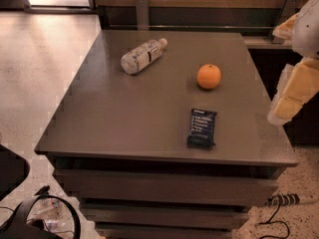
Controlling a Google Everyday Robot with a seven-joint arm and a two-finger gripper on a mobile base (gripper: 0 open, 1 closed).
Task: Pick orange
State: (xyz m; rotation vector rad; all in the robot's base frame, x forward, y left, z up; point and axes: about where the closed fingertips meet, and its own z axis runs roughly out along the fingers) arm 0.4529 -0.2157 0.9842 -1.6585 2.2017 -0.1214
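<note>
On the far-left part of the tabletop (pixel 124 123), one clear plastic bottle (pixel 142 56) lay on its side, long axis running diagonally with the cap end pointing back and to the right. Right of centre, well apart from the bottle, one orange (pixel 209 76) sat on the bare surface with its dark stem dimple on top, touching nothing. Being round, it had no long axis to line up with. Nearer the front edge and just right of centre lay one dark snack bar wrapper (pixel 202 128), flat, near the orange but not touching it. At the right border of the view, off past the tabletop's right edge, hung the single end effector (pixel 288 96), a pale yellow and white form cut off by the frame. It was fully apart, and it held nothing visible. Key relation: the orange lay leftward across the view from the end effector, slightly farther back, with open surface between them. Judgement: reach just begun; approach would need to travel leftward over the right edge, staying behind the wrapper.
</note>
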